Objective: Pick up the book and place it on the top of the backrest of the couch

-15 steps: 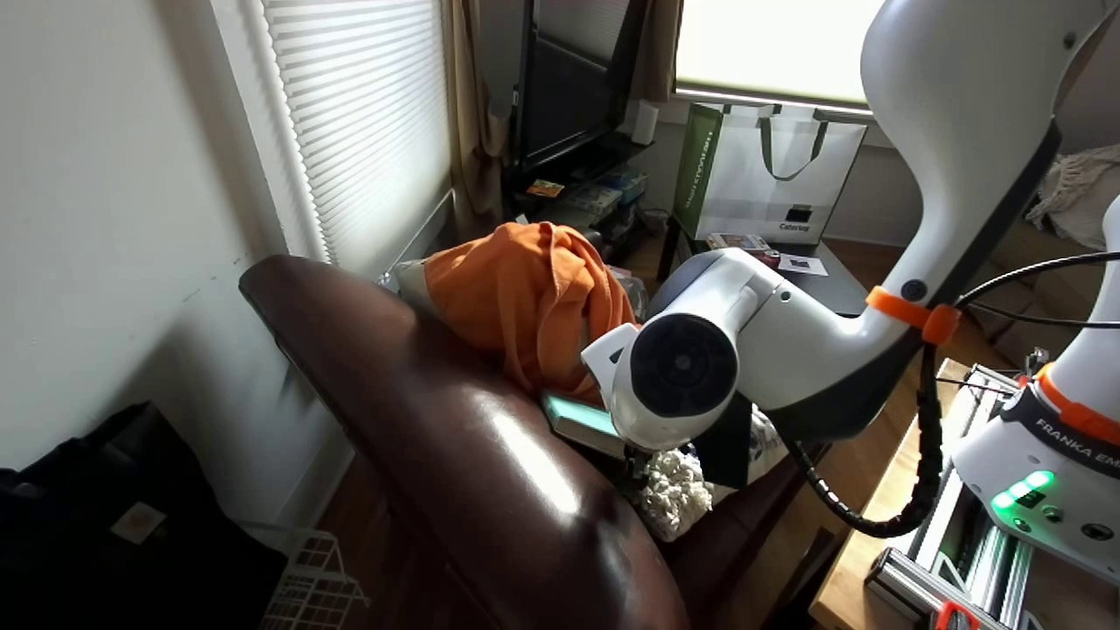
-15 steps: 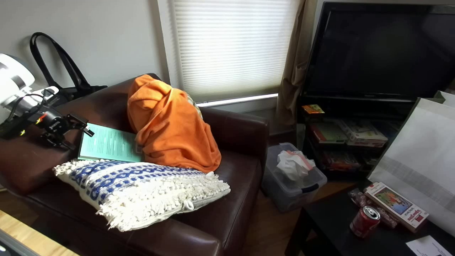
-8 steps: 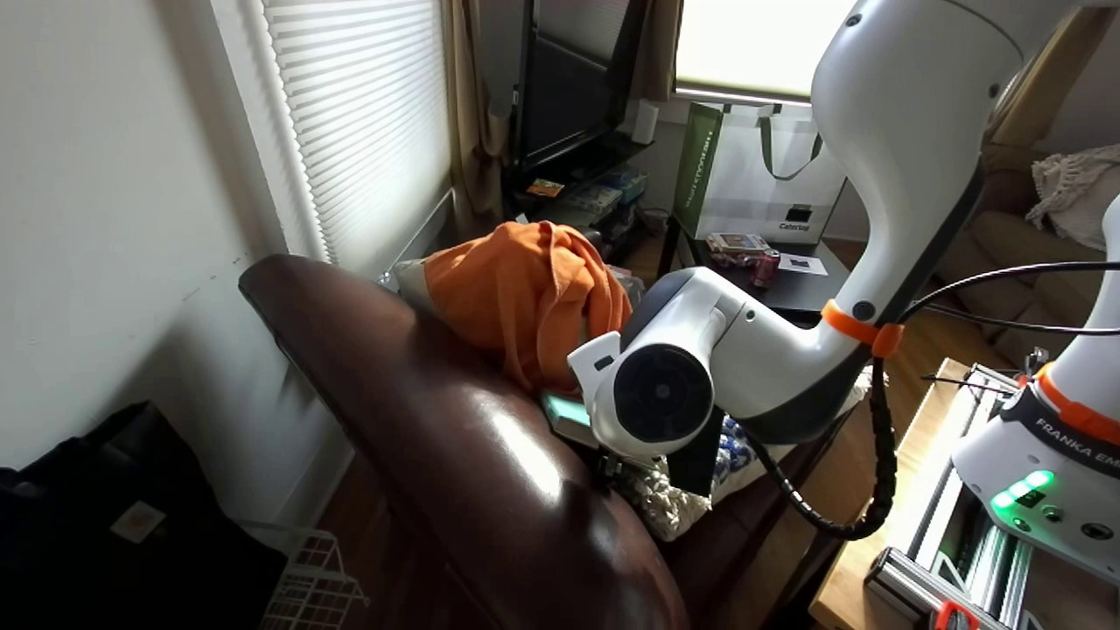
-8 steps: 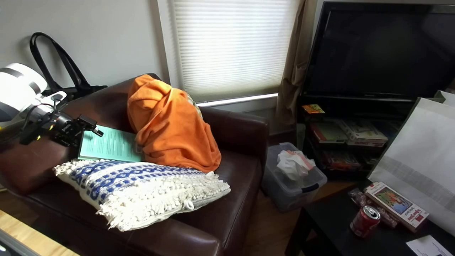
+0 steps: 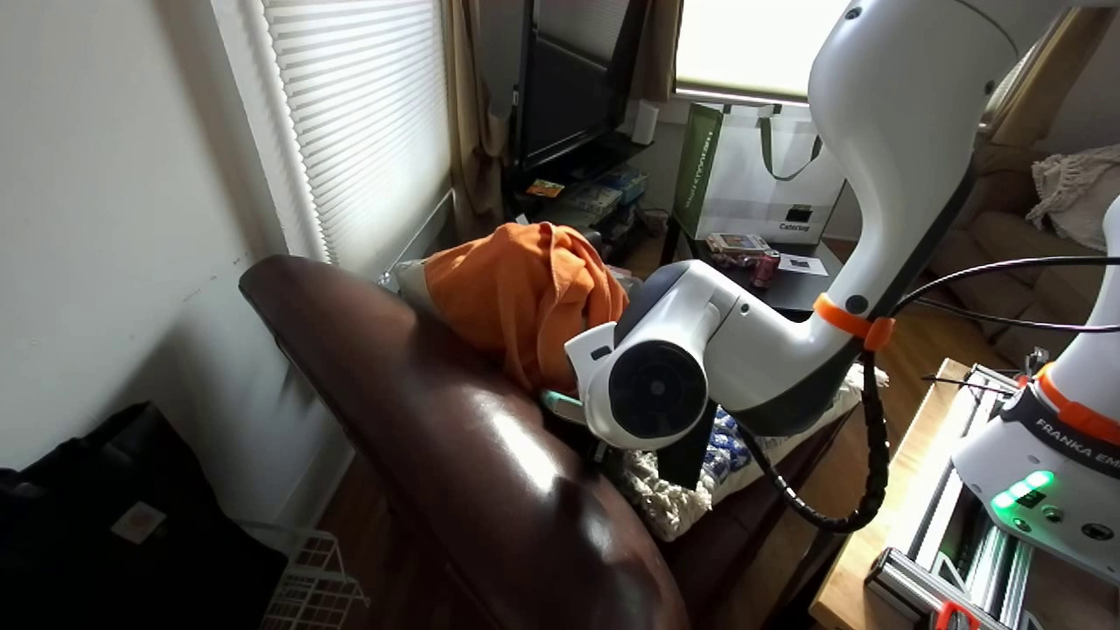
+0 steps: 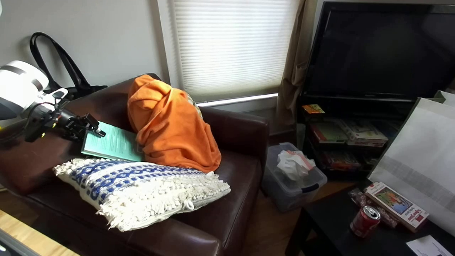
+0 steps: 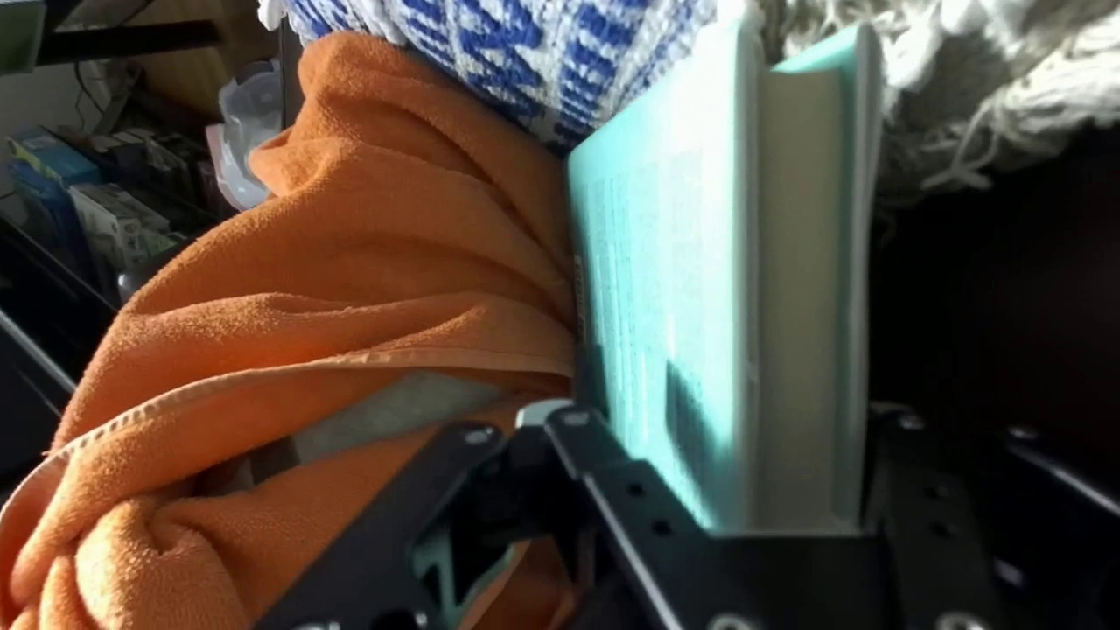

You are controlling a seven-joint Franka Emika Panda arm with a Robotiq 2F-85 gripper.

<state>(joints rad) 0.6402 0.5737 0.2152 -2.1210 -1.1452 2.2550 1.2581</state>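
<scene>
Book point(image 6: 113, 144), mint-green cover, dark print. Location in an exterior view: on the brown leather couch point(image 6: 238, 170), lying at a slant, left of the orange towel-like cloth point(image 6: 170, 124), on the far side of the blue-and-white pillow point(image 6: 149, 192). Right end meets the cloth; whether beside or under it, cannot be told. Change within the last half second: left end shifted slightly to the far side and to the right; right end as it was.

Gripper point(image 7: 731, 420), black. Moved slightly right, over the book's left end, in the same span. Fingers point(image 7: 626, 499): spread, one on each side of the book's thickness, not clamped. The cover-side finger appears to stand off the cover; contact of the opposite one cannot be told, though the shifted end suggests a nudge.

Backrest top point(image 5: 394, 350): destination; book not yet on it.

Status, as judged: approach nearly complete, grasp not made. Next called for: closing on the book, then lifting it free of cloth and pillow. Risk: further nudging may wedge the book into the cloth.
</scene>
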